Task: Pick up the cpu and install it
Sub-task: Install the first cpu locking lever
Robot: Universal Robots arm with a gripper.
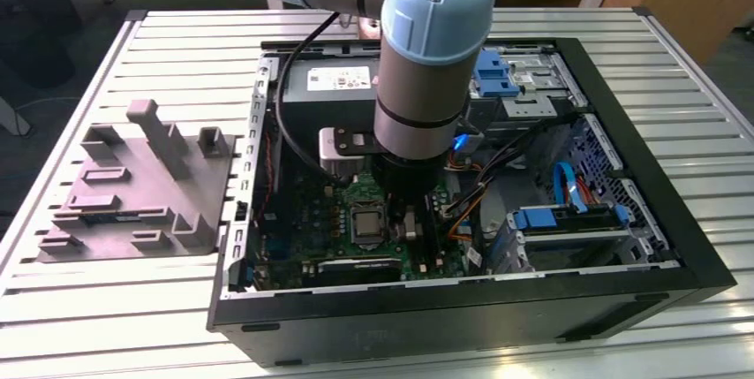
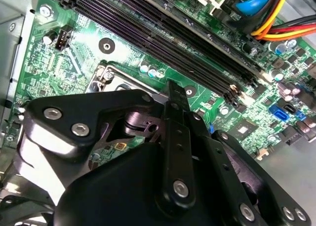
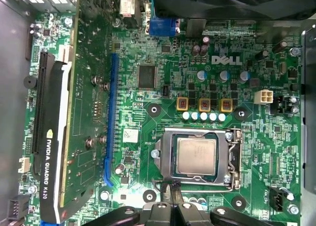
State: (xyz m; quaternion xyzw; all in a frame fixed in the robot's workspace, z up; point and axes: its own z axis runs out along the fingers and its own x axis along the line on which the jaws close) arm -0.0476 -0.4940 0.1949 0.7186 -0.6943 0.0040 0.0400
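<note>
A: Start with the big things. Where does the arm stand?

B: In the exterior view the arm reaches down into the open computer case (image 1: 659,246), and the gripper (image 3: 172,199) hangs low over the green motherboard (image 3: 163,132). Beside the case, on the slatted table (image 1: 141,43), sits the grey moulded tray (image 1: 130,193).

A: And the cpu?

B: In the first wrist view the cpu (image 3: 196,156) lies flat inside the silver-framed socket (image 3: 236,159), its metal top facing up. It sits just ahead of the fingertips, close but apart from them; nothing is between them.

A: Is the gripper holding anything?

B: It appears not. The two fingertips are drawn close together at the socket's near frame with nothing visible between them, so the gripper looks clenched and empty.

A: How would that chip handle?

B: Probably light, stiff and smooth on top, so slippery. Its underside contacts are likely fragile. Opposite edges of the thin rim seem the safest hold, keeping it level.
</note>
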